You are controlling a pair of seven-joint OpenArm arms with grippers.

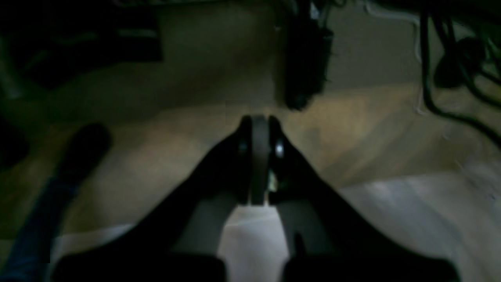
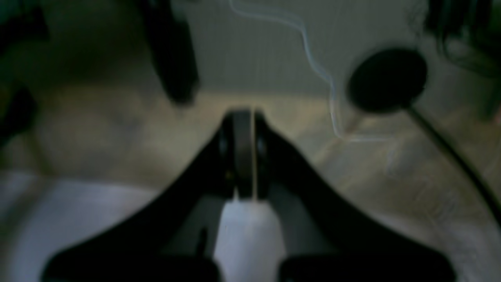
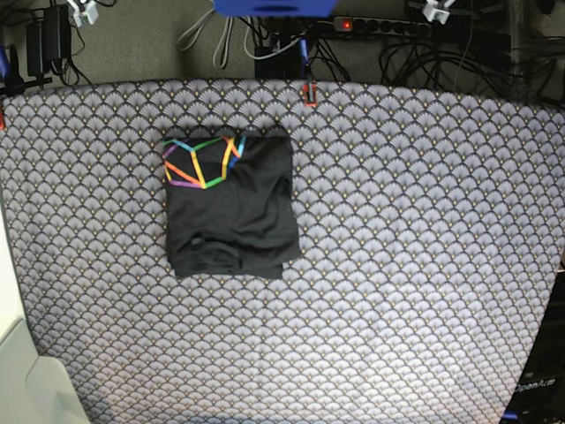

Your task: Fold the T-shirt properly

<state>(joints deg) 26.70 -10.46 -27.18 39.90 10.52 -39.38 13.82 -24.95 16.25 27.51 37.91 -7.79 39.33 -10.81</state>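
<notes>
With both the left fingers (image 1: 259,156) and right fingers (image 2: 244,152) sitting closed and empty, well away from the T-shirt (image 3: 231,208) lying folded on the desk (image 3: 424,247), its loose lower edge is risking slipping open

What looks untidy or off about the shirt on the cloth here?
The T-shirt lies folded in a compact block on the tablecloth, but its bottom edge is uneven: a lower layer sticks out and the lower left is rumpled. Nothing else stands out.
</notes>
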